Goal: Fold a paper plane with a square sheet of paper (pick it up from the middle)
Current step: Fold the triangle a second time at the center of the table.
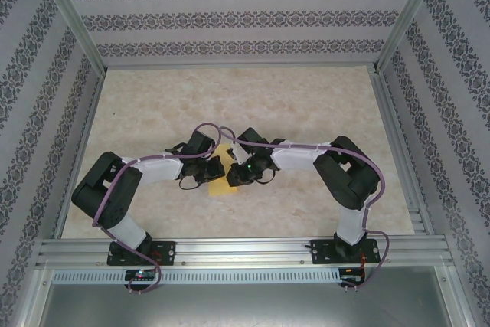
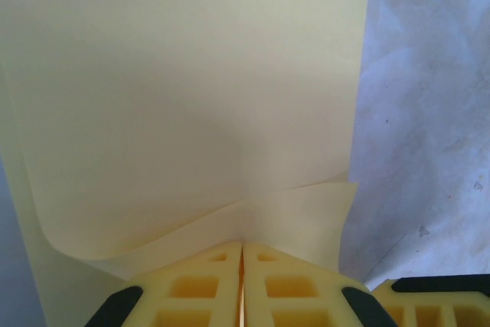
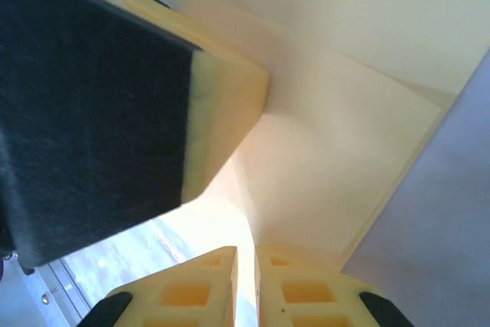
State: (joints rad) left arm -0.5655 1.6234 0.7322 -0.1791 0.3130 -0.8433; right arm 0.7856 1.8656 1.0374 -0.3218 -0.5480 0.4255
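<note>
The square sheet of paper (image 1: pixel 221 187) is yellow and lies under the two grippers in the middle of the table. In the left wrist view the paper (image 2: pixel 191 97) spreads wide, with a curled fold just above my left gripper (image 2: pixel 242 246), whose jaws are pressed shut on its edge. My right gripper (image 3: pixel 246 252) is closed to a thin slit, and a crease of the paper (image 3: pixel 329 151) runs down into it. The two grippers meet tip to tip, left gripper (image 1: pixel 213 168) and right gripper (image 1: pixel 234 171). A left finger (image 3: pixel 222 105) looms close in the right wrist view.
The beige mottled tabletop (image 1: pixel 253 97) stretches behind and to both sides. Patterned walls (image 1: pixel 230 17) enclose it on three sides. An aluminium rail (image 1: pixel 245 250) carrying both arm bases runs along the near edge.
</note>
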